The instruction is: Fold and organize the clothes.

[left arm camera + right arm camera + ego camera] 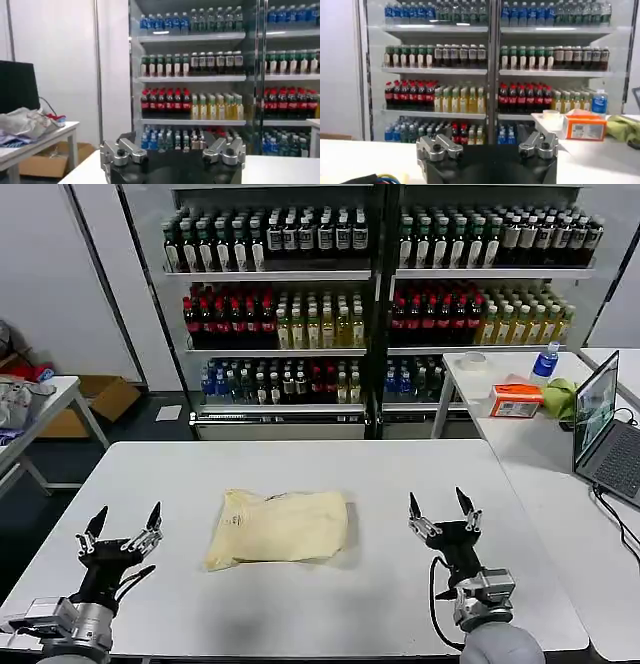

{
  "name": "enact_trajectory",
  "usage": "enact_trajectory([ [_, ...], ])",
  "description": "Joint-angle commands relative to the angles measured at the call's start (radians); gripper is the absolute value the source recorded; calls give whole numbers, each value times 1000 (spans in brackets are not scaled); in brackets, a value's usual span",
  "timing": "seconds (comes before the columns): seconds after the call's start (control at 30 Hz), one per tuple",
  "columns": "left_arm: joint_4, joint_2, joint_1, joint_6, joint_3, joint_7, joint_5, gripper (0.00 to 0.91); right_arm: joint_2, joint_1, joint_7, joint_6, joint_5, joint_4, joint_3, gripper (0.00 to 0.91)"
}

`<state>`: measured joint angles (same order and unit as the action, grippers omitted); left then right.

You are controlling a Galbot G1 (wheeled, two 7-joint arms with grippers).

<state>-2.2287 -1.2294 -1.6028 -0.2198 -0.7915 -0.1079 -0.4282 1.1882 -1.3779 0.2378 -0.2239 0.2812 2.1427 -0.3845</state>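
Shelving of tall glass-fronted coolers (375,294), stocked with rows of dark, red, yellow and blue bottles, stands well beyond both tools across the far end of the room. Nearer, the broad white rectangular surface (300,584) carries the work and reaches forward from under both tools. A second white side table (530,439) lies beyond and outward of the right tool, bearing an open grey laptop (605,429), an orange-and-white cardboard box (517,400), a small green cloth (560,396) and a blue-capped clear bottle (546,362). Another pale table at the far left, beyond the left tool, holds a grey-white cloth heap (15,399), with a brown cardboard box (100,399) on the floor behind it. The pale cream-yellow folded T-shirt (280,529) lies flat on the surface between the two tools and a little ahead of them, apart from each, its soft thin fabric gathered into a rough rectangle. The left tool (122,524) hovers over the near left part of the surface with its black pointed fingers spread wide and pointing forward, holding nothing. The right tool (442,506) stands likewise on the other side of the T-shirt, fingers spread wide and empty.
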Motion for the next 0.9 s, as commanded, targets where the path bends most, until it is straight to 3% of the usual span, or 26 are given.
enact_trajectory([
  [0.03, -5, -7, -8, -1, -8, 3, 5, 907, 1, 42, 2, -6, -3, -21, 25, 907],
  [0.5, -12, -27, -12, -1, -4, 10, 10, 907, -8, 66, 44, -9, -24, -21, 47, 907],
  [0.9, -24, -41, -21, -2, -7, 15, 12, 907, -28, 46, 49, -10, -26, 8, 23, 907],
])
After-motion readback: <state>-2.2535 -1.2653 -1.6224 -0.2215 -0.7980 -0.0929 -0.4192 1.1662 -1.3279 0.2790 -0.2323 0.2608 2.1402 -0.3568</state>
